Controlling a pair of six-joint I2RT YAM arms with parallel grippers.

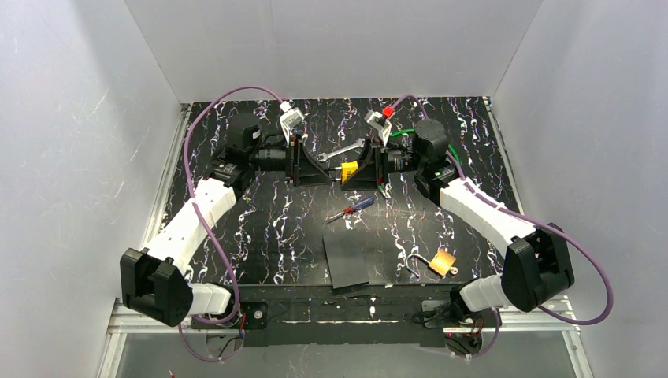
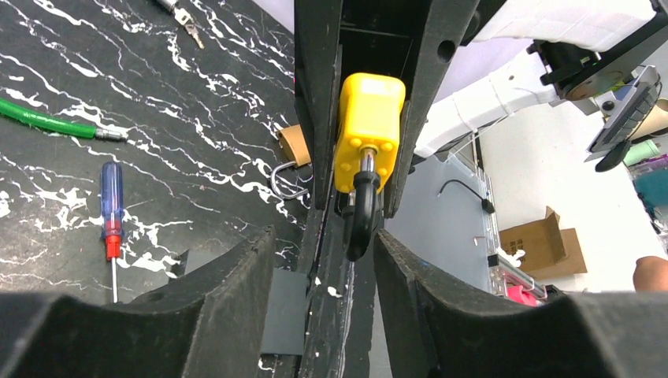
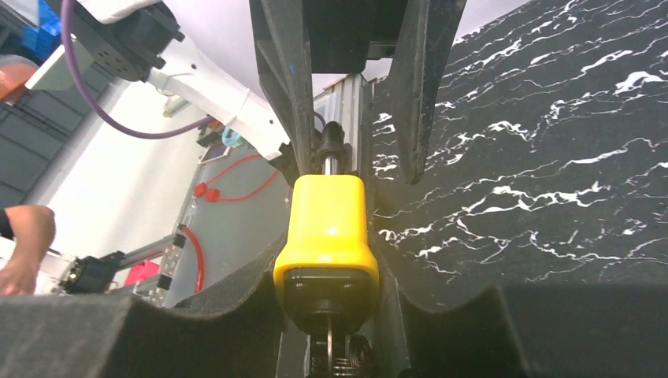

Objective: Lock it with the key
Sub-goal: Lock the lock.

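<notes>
Over the table (image 1: 260,224), right end effector (image 3: 331,264) clamps the yellow padlock — left end effector (image 2: 324,240) parted around its shackle.

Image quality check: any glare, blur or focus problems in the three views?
Top external: even light, soft shadows, all sharp. Left wrist: the yellow body is crisp with small highlights, the near jaws out of focus. Right wrist: a broad sheen on the yellow body, near jaws blurred, marbled table sharp.
</notes>
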